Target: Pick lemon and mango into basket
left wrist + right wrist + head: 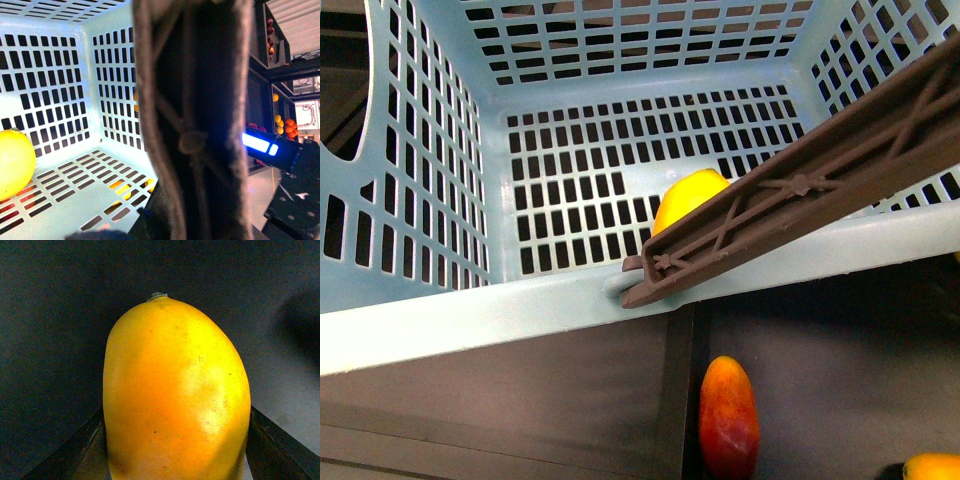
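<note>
The light turquoise basket (570, 310) fills the front view, its slotted floor seen from above. A yellow lemon (685, 198) lies on the floor, partly behind the brown ribbed handle (800, 190). In the left wrist view the handle (200, 125) fills the middle and hides my left gripper, which is shut on it; the lemon (12, 160) rests on the basket floor (75, 175). My right gripper (177, 450) is shut on a yellow-orange mango (175, 390), its dark fingers (280, 445) on both sides. The same mango shows at the front view's bottom right corner (932, 467), outside the basket.
A red-orange fruit (728, 415) lies on the dark surface below the basket's near rim. Shelves with orange and red fruit (287, 125) stand beyond the basket in the left wrist view. A lit blue-white device (260, 145) is near the handle.
</note>
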Robot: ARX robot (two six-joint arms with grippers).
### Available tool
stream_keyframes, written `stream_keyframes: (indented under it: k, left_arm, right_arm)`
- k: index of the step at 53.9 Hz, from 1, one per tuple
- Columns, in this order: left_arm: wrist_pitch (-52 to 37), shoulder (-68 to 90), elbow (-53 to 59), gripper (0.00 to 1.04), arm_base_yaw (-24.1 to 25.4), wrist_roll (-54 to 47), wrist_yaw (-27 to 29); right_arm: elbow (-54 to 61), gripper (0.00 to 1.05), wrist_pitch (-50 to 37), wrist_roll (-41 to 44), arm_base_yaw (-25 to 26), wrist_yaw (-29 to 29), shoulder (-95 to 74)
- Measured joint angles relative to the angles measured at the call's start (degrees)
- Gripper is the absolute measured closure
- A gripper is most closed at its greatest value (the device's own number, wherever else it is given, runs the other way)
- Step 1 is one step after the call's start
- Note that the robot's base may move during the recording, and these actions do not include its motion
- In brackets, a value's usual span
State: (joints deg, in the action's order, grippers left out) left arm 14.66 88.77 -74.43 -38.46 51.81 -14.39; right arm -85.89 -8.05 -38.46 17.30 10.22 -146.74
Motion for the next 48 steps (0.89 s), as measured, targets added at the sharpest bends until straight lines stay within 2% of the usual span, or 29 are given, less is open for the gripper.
stream_keyframes:
  k: [4, 10, 17, 26, 33, 48]
  left_arm:
    - [0.00, 0.00, 0.00, 1.00, 0.00, 0.00, -0.02]
    - [0.02, 0.00, 0.00, 1.00, 0.00, 0.00, -0.02]
    - [0.00, 0.00, 0.00, 1.00, 0.02, 0.00, 0.00]
    - [0.00, 0.00, 0.00, 1.00, 0.00, 0.00, 0.00]
    - [0.00, 0.00, 0.00, 1.00, 0.00, 0.00, -0.02]
    - [0.02, 0.00, 0.00, 1.00, 0.00, 0.00, 0.00]
  right_arm:
    - [7.21, 0.42, -5.51, 7.85, 0.48, 2.08, 6.45]
    - [18.99, 0.42, -11.10, 18.86, 1.64, -2.29, 19.04]
    - [30.75, 0.42, -11.56, 25.05, 3.10, -6.10, 33.90]
    - [40.33, 0.42, -9.77, 28.04, 5.46, -9.27, 49.62]
    - [43.58, 0.42, -8.11, 28.70, 6.69, -10.05, 55.87]
    - [47.69, 0.42, -4.17, 29.27, 5.64, -14.86, 65.66]
